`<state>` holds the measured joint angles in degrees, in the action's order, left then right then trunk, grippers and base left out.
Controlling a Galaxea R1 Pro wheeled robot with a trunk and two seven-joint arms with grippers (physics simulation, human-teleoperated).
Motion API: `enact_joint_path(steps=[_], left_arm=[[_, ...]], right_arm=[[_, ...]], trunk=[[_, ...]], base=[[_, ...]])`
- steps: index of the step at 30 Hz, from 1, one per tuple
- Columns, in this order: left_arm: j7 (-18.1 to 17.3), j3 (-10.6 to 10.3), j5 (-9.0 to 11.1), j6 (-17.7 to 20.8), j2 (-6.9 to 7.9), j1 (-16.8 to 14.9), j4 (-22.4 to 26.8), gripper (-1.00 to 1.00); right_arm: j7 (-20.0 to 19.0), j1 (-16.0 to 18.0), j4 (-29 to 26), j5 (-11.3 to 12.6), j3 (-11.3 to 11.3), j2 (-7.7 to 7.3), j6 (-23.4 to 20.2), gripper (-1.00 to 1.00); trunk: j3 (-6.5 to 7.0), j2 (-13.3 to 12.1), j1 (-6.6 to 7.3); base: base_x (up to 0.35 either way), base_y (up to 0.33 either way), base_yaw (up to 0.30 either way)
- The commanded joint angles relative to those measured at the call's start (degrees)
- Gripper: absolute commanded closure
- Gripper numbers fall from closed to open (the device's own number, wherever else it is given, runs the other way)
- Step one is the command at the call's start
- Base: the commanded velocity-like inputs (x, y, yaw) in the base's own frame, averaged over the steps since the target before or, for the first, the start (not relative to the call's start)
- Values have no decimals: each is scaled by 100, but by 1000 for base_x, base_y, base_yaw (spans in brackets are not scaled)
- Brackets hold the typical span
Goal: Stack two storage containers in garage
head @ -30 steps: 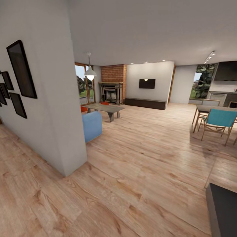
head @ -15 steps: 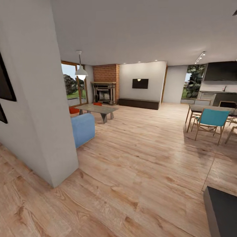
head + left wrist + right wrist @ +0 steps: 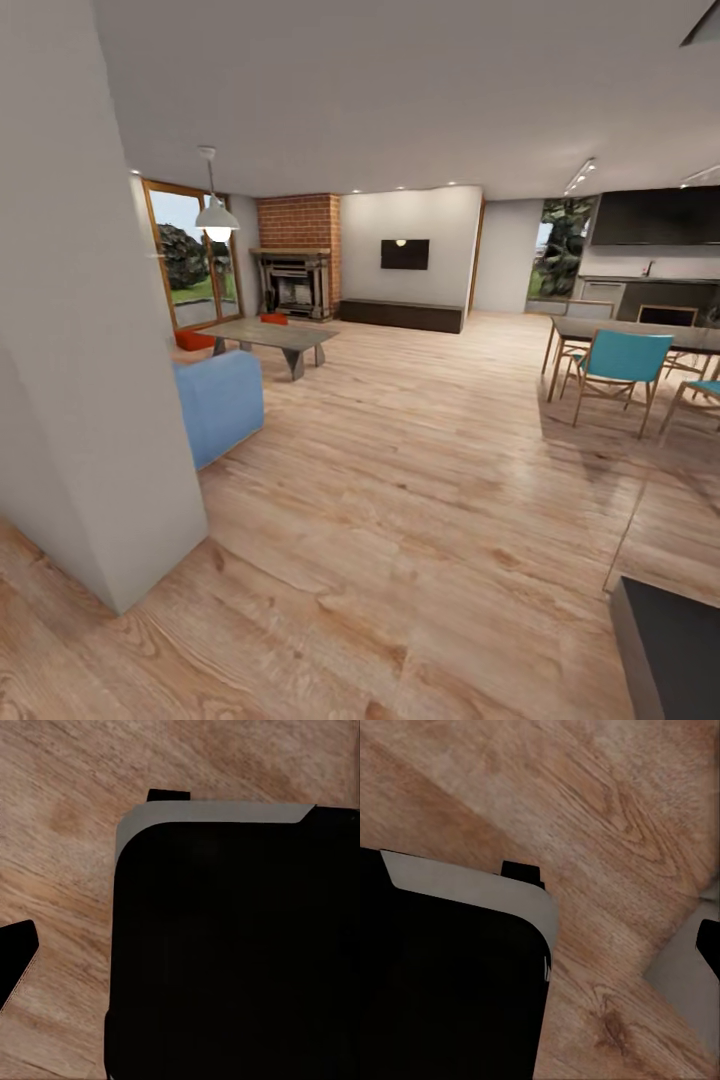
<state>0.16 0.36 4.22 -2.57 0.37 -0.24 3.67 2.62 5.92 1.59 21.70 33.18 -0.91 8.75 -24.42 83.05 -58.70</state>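
I am steering the robot across the living room's light wood plank floor, rounding a white wall corner at my nine o'clock. Ahead, toward eleven o'clock, a blue sofa sits beside a low grey coffee table, with the brick-topped fireplace and a glass door beyond. The two storage containers show as small orange-red shapes far off: one on the floor just left of the table, the other past the table's far edge, near the fireplace. They are too distant to read in detail. I judge them to be light, stiff plastic with smooth, somewhat slippery walls, best pinched over a long wall's rim near its middle, or carried with one gripper on each short end. At two o'clock stand a dining table and a teal chair. Both wrist cameras look down at plank floor and the robot's dark base; I cannot tell how far either gripper's jaws are open, and nothing appears to be held.
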Motion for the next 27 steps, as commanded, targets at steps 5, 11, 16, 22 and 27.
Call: enact_joint_path(steps=[5, 11, 16, 22, 27], left_arm=[[2, -1, 44, -15, -1, -2, -1, -100], [2, -1, 44, -15, 0, -2, -4, -100], [2, -1, 44, -15, 0, -2, -3, -100], [2, -1, 44, -15, 3, -2, -3, -100], [2, -1, 44, -15, 4, -2, -3, -100]], right_arm=[[2, 6, 17, 44, 48, 3, 31, -100], [2, 6, 17, 44, 48, 3, 31, -100], [2, 6, 17, 44, 48, 3, 31, -100], [2, 6, 17, 44, 48, 2, 31, -100], [2, 6, 17, 44, 48, -5, 31, -100]], trunk=[[-6, 3, -3], [-6, 3, -3], [-6, 3, -3], [-6, 3, -3], [-6, 3, -3]], base=[[321, 0, -1], [321, 0, 0], [321, 0, 0], [321, 0, 0], [321, 0, 0]])
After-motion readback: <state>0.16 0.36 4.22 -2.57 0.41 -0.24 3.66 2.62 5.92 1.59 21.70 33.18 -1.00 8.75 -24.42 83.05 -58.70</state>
